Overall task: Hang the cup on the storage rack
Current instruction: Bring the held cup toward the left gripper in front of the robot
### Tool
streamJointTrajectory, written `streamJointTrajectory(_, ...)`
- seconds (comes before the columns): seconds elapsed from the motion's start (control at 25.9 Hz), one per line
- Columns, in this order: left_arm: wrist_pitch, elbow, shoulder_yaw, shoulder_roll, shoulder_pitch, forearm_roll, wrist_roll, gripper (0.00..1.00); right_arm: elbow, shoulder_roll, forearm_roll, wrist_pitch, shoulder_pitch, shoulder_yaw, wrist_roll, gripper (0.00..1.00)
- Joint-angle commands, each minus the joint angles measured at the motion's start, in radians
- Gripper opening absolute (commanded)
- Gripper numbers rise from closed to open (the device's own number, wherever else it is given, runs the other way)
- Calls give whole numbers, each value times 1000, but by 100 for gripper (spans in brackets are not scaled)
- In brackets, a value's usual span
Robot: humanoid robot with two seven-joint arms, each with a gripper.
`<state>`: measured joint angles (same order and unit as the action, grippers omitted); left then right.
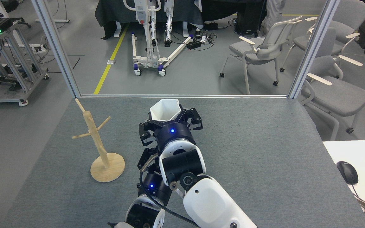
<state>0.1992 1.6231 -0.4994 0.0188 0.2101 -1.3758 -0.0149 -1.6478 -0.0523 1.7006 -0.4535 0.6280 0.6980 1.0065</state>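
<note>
Stretching across the lower half of the view is a desk [265, 152] covered in grey felt-like fabric, framed at its far corners by two slanted metal posts. Beyond it lies a grey floor with a yellow line [111, 53], a metal cart [8, 63] at far left, a white wheeled lift frame [149, 41] in the middle and grey chairs [258, 47] at right; a second white surface at the right edge carries a black mouse [347, 172]. On the left part of the desk stands the storage rack [98, 142], upright on its round base, its pegs bare. Right of it, near the desk's middle, the left pincer [147, 158] sits low and mostly hidden behind the right arm, so whether it is open or closed cannot be told. The right arm [208, 202] rises from the bottom edge and reaches forward over it, its wrist pointing away from the camera. The right pincer [169, 122] pinches a thin part of the cup [165, 110] at its near side, holding it above the desk with its hexagonal mouth facing up and slightly toward the camera, well apart from the rack.
</note>
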Motion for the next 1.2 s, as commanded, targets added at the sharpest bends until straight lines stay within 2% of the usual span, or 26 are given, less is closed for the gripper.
streamJointTrajectory(0.0,-4,-16,2,0,28,0,-2,93,17,-11,5,-2,-7,8,-8,5)
streamJointTrajectory(0.23,-3,-29,2,3,38,0,-4,93,22,-9,5,-19,-13,-3,-13,5)
streamJointTrajectory(0.46,-1,-104,5,6,112,1,-4,93,39,-11,5,-21,-14,-6,-16,6)
streamJointTrajectory(0.62,42,-141,7,7,141,4,-5,93,39,-11,5,-22,-16,-5,-16,7)
streamJointTrajectory(0.77,60,-183,7,15,163,6,-11,85,39,-11,5,-22,-18,-6,-16,9)
streamJointTrajectory(0.93,58,-183,4,10,166,7,-89,52,39,-11,5,-24,-21,-6,-16,20)
streamJointTrajectory(1.0,51,-186,4,12,166,11,-145,40,39,-11,5,-24,-24,-6,-16,28)
streamJointTrajectory(1.04,51,-187,4,12,166,14,-158,35,39,-11,5,-25,-24,-8,-16,39)
streamJointTrajectory(1.12,48,-189,4,12,166,14,-162,26,39,-11,5,-27,-25,-8,-16,44)
streamJointTrajectory(1.16,45,-186,2,10,164,14,-163,18,40,-11,5,-34,-25,-8,-16,46)
